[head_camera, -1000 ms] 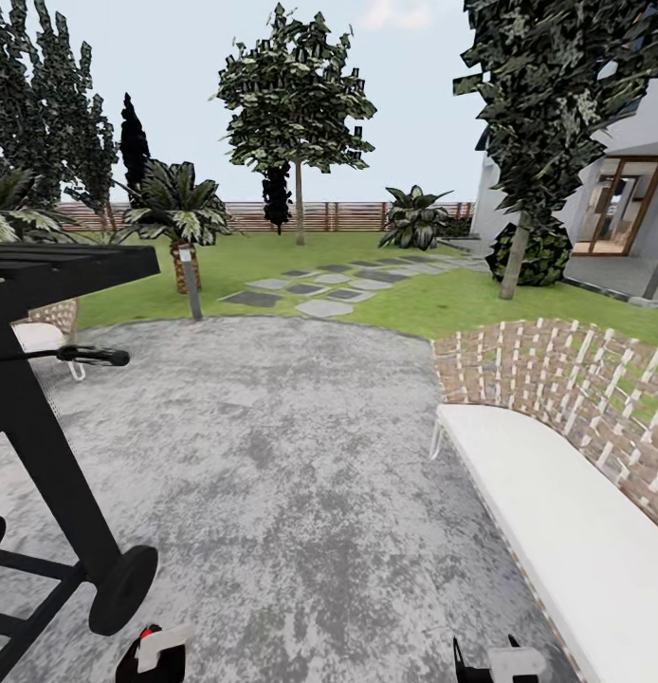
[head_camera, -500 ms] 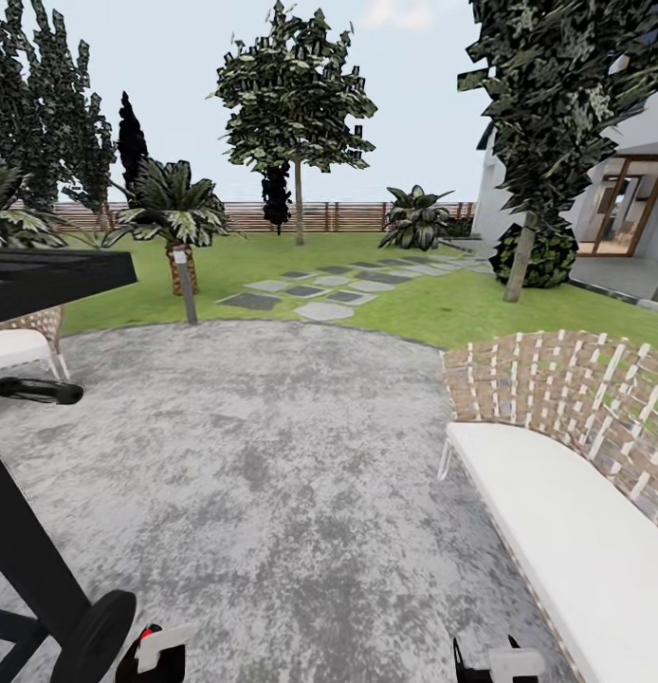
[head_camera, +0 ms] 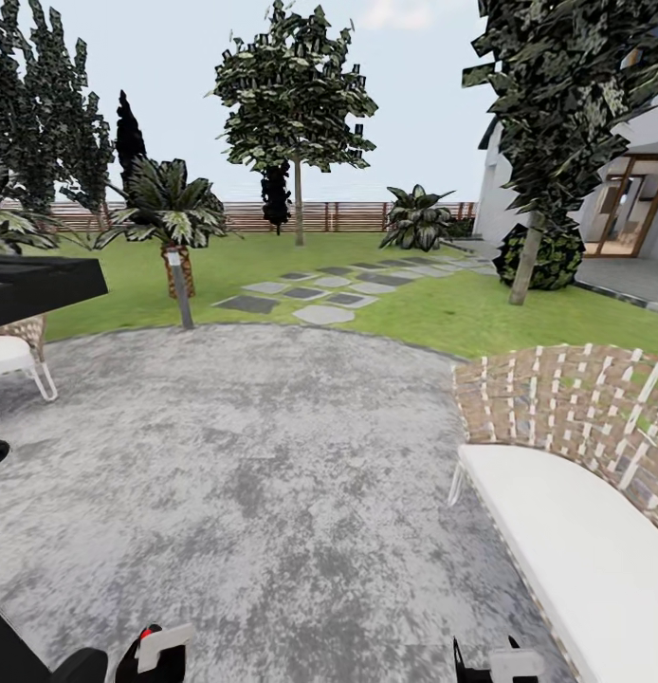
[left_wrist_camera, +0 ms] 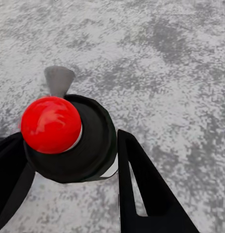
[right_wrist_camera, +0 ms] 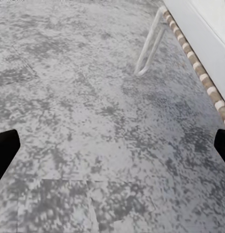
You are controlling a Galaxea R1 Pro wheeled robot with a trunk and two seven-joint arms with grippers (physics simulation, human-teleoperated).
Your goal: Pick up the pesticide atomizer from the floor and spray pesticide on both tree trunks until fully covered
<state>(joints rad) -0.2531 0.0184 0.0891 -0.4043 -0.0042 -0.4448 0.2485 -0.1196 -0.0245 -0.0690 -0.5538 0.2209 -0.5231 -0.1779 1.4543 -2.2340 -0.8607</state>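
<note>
While the head camera looks across a mottled grey paved patio (head_camera: 272,455), the stock reads as follows

Left gripper (left_wrist_camera: 68,165): black fingers (left_wrist_camera: 141,194) closed on the pesticide atomizer (left_wrist_camera: 73,141), one finger against each side of its black top, the red spot facing the wrist camera; grey paving beneath. From the head, the red spot shows at the lower edge (head_camera: 158,650).

Right gripper (right_wrist_camera: 112,145): fingers spread wide apart, a black tip at either side of the wrist picture, nothing between them, paving below.

Seating: woven bench with white cushion (head_camera: 575,541) at the right of the patio, its thin metal leg (right_wrist_camera: 148,46) near the right gripper; a white-cushioned chair (head_camera: 11,356) at the left.

Garden: green lawn (head_camera: 433,308) beyond the paving, grey stepping stones (head_camera: 315,289), brown slat fence (head_camera: 338,216) at the back.

Trees: one leafy tree (head_camera: 296,95) standing on the far lawn, another (head_camera: 566,104) nearer at the right with its pale trunk (head_camera: 525,266) leaning slightly. Short palm (head_camera: 173,209) and grey bollard (head_camera: 182,294) at the patio's far left edge
</note>
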